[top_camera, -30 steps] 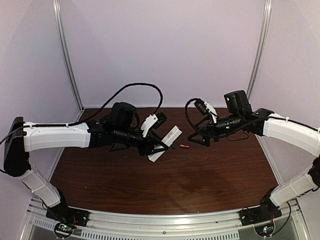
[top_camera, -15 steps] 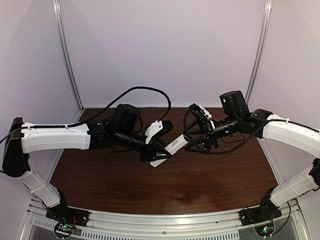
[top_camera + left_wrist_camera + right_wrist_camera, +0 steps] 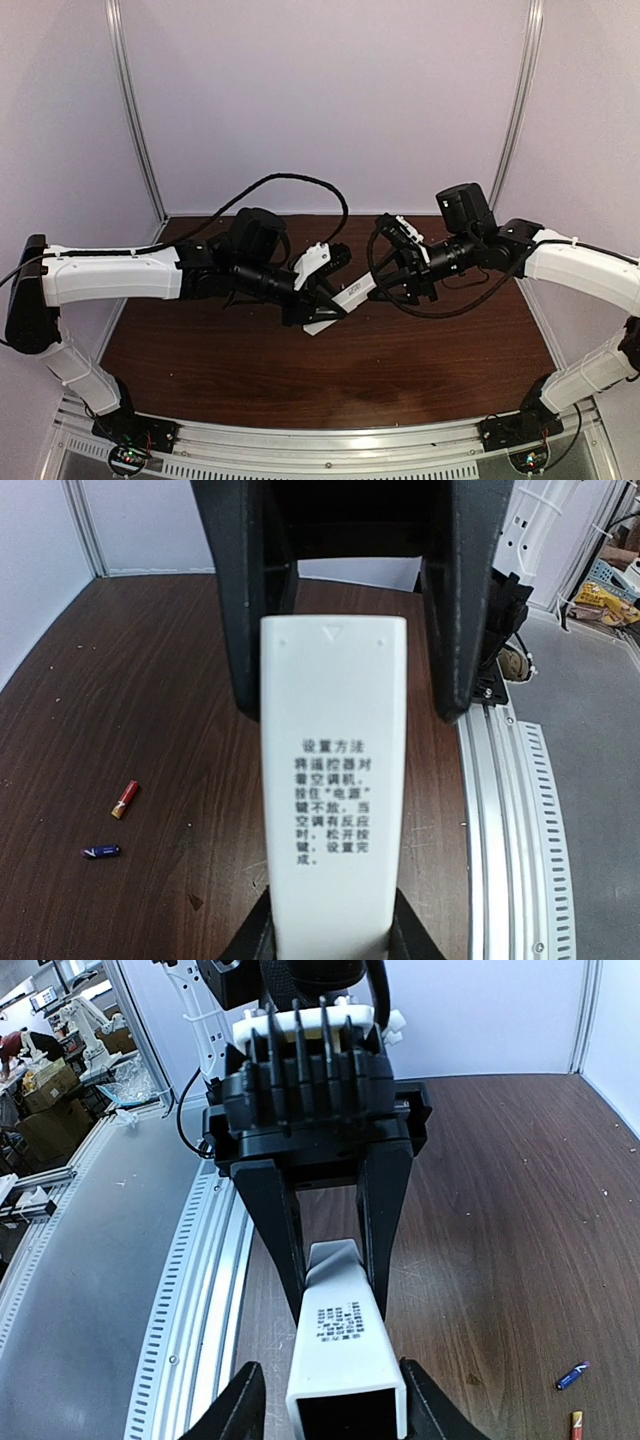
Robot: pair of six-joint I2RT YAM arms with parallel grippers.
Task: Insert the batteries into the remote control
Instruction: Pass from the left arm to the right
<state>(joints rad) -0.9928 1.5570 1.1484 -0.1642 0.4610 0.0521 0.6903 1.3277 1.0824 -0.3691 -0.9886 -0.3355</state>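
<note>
The dark brown wood-grain tabletop [image 3: 350,385] carries two small batteries lying flat, near each other but not touching: a red-orange battery [image 3: 124,800] and a dark blue battery [image 3: 101,851]. Pale specks dot the wood. A metal rail [image 3: 330,442] runs along its near edge.

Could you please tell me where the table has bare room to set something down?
The near strip of the table, between the two arm bases and in front of the remote control, is bare. The middle is crowded: the left gripper and right gripper meet at the remote, with the red-orange battery and blue battery close by.
</note>
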